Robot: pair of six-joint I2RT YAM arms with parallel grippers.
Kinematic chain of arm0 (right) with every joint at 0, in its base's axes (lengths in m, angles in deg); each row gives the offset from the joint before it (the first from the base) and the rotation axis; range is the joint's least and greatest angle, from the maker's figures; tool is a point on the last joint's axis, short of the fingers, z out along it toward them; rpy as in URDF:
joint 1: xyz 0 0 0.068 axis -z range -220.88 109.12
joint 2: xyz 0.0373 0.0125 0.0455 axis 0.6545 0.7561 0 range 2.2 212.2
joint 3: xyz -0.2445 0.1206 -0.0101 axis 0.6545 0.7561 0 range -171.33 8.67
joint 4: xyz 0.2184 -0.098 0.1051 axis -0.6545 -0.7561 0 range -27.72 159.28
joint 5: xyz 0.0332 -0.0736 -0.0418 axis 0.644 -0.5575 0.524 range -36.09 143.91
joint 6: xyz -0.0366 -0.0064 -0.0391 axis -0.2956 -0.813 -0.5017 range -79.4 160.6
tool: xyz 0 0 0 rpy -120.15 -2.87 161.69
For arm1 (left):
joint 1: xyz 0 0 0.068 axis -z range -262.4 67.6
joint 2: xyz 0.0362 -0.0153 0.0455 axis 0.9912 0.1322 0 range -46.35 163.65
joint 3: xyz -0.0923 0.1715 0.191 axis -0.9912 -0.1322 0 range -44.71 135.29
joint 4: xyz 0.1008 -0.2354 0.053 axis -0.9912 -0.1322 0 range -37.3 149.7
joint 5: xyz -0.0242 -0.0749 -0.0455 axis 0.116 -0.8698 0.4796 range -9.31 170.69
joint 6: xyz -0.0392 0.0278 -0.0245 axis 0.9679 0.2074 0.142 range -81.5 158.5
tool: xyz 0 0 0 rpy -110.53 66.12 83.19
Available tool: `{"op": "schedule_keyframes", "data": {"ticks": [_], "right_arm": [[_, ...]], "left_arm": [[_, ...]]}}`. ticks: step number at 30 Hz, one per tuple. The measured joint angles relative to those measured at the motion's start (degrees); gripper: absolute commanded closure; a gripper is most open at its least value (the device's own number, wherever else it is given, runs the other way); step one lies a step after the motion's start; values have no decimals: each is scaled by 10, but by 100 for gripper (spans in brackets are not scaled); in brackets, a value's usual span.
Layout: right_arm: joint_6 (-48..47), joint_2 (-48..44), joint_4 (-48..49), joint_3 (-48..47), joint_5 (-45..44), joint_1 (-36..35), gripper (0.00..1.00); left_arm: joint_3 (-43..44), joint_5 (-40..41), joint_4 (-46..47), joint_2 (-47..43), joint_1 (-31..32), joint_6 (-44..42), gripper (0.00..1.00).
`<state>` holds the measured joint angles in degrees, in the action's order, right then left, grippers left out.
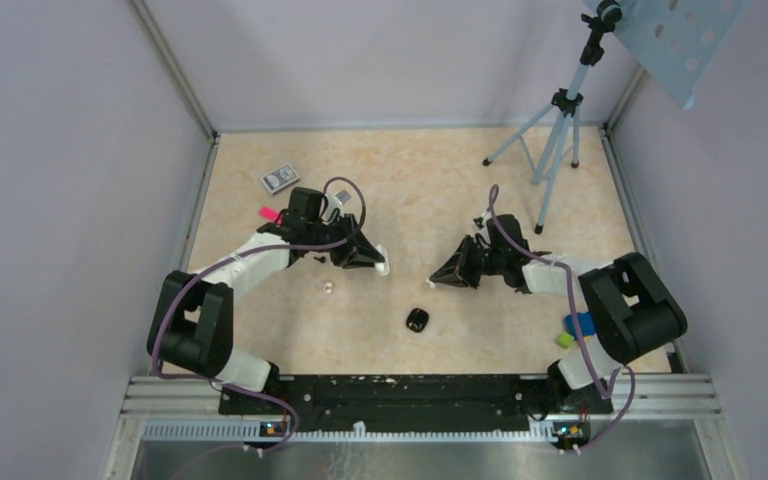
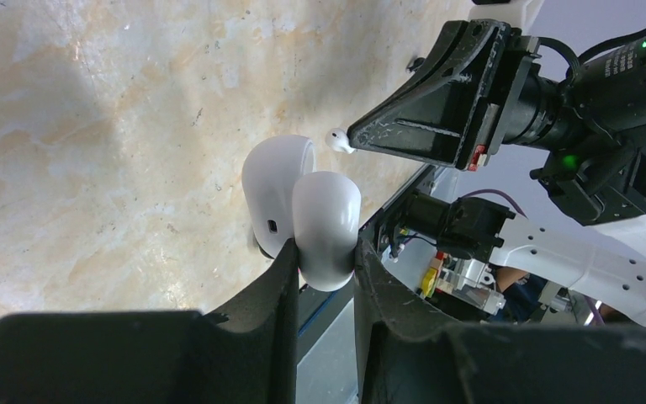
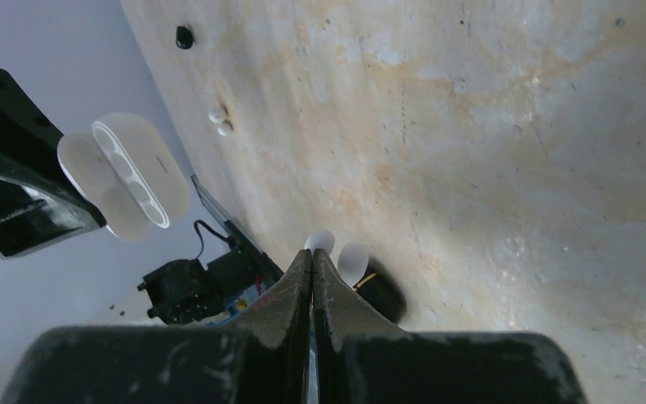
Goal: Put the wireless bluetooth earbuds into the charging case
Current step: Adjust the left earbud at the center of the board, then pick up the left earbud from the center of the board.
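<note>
Left pincer (image 2: pixel 324 263), arm stretched low toward mid-table (image 1: pixel 410 180), clamps the open charging case (image 2: pixel 303 210); right pincer (image 3: pixel 312 257), levelled tip-to-tip opposite, pinches one earbud (image 2: pixel 339 140); second earbud (image 1: pixel 329 288) lies on table beside left arm.

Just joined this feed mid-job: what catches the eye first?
The open charging case, clamped in the left gripper, hangs over the middle of the table. Facing it, the right gripper is shut on one earbud, just short of the case. A second earbud lies loose on the table.
</note>
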<state>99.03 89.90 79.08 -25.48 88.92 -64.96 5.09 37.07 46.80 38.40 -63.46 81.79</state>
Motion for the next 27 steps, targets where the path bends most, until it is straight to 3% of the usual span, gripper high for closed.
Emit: {"op": "schedule_keyframes", "data": {"ticks": [13,24,27], "right_arm": [[52,56,80,0,-5,0,100],[3,67,52,0,-26,19,100],[-13,67,54,0,-26,38,93]], "left_arm": [[0,1,-5,0,0,-14,100],[0,9,-10,0,3,-23,100],[0,10,-13,0,4,-26,100]]}}
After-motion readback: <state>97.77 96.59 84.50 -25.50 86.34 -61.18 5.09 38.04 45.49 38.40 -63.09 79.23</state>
